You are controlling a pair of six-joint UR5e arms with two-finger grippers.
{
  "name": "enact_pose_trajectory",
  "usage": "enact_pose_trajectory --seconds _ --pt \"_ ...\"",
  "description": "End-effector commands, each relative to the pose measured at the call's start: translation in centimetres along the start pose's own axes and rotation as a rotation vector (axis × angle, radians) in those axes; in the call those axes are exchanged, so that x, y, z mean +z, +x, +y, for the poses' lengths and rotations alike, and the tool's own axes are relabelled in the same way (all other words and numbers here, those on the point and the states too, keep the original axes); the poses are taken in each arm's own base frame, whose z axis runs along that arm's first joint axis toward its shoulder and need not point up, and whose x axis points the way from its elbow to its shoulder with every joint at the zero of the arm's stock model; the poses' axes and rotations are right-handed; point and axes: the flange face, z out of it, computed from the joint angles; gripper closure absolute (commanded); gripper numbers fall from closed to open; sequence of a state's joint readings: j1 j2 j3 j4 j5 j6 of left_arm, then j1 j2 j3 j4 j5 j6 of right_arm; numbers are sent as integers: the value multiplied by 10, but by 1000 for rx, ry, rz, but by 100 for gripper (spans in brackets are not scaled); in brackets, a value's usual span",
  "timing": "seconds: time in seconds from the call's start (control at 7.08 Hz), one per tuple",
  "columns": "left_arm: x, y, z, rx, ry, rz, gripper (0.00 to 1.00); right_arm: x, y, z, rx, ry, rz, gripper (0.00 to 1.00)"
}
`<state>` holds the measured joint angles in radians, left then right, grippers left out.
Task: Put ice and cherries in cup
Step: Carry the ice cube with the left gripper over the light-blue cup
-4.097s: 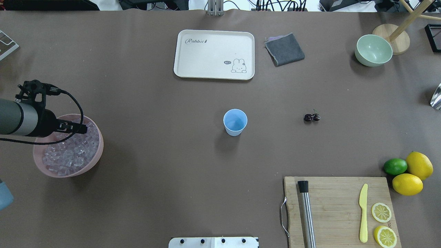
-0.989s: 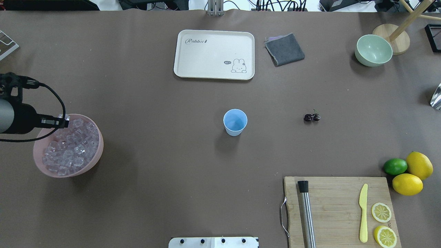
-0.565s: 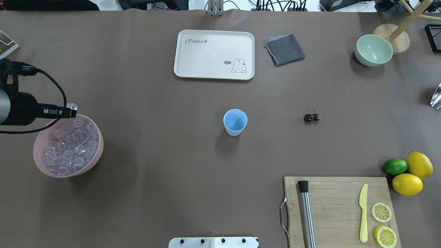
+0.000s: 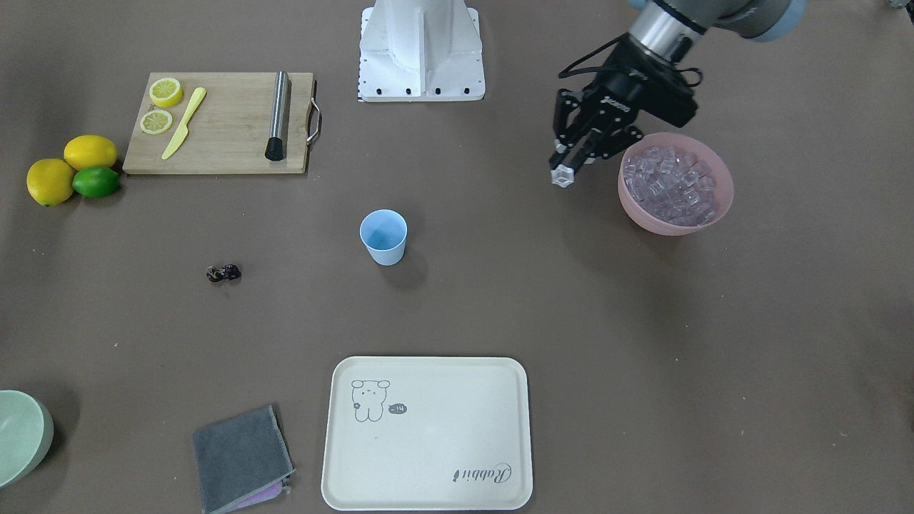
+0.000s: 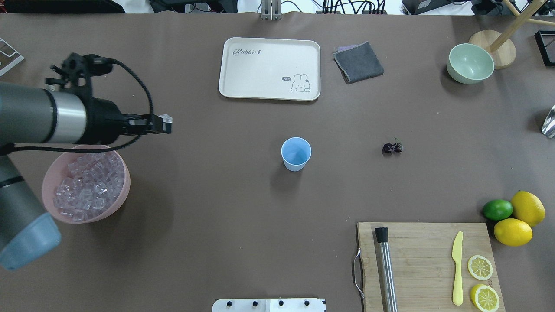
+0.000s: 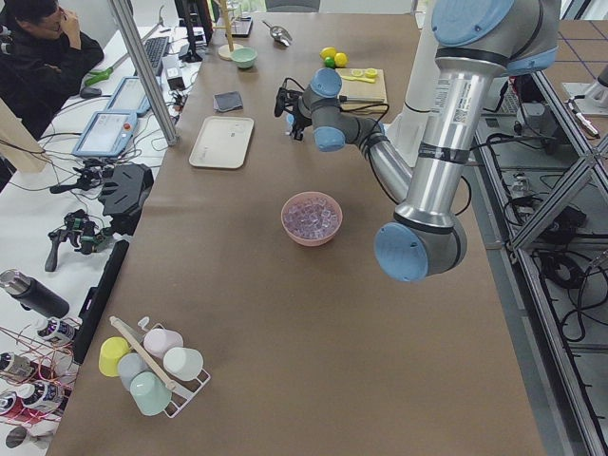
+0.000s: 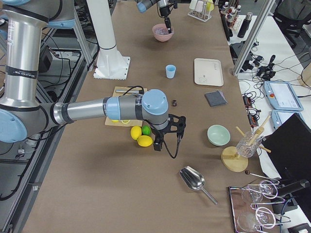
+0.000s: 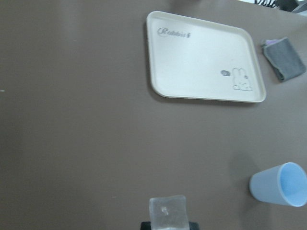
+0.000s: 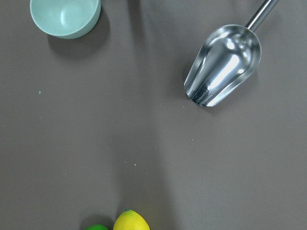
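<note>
Since a second ago your left gripper (image 5: 161, 125) has swung off the pink bowl (image 5: 123, 190) toward the cup (image 5: 296, 153), pinching one ice cube (image 4: 562, 176), while the cup stands empty mid-table and the cherries (image 5: 392, 147) lie untouched, well apart.

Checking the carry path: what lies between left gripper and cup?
Only bare table between the left gripper, shut on an ice cube, and the cup, in the overhead view.

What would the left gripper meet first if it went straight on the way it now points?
Probably the bare table, short of the cup: the left gripper angles downward, jaws shut on an ice cube. Depth is unclear, so this is a guess.
</note>
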<state>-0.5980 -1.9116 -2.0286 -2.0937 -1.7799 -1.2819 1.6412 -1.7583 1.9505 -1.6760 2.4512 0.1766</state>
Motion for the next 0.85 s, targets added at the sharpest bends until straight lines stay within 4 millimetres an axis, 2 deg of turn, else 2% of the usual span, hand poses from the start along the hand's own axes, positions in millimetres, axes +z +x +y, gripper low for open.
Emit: enact_pose_trajectory --seconds 0.0,0.14,0.28,0.42,0.57,0.71 --pt "55 75 40 -85 57 40 100 1 -3 0 -4 -4 -5 0" --pt "68 103 42 -96 80 2 100 5 -9 -1 -15 -15 -15 0" --pt "80 118 41 -96 86 -26 100 3 -14 -6 -24 -9 -16 0" --pt "105 115 50 -113 106 -64 100 5 -15 -7 -28 -13 -16 0" --pt "123 133 59 -113 123 -70 100 5 -15 -7 -29 -13 -14 0" --pt "138 143 64 -114 136 -82 100 5 -15 -7 -29 -13 -14 0"
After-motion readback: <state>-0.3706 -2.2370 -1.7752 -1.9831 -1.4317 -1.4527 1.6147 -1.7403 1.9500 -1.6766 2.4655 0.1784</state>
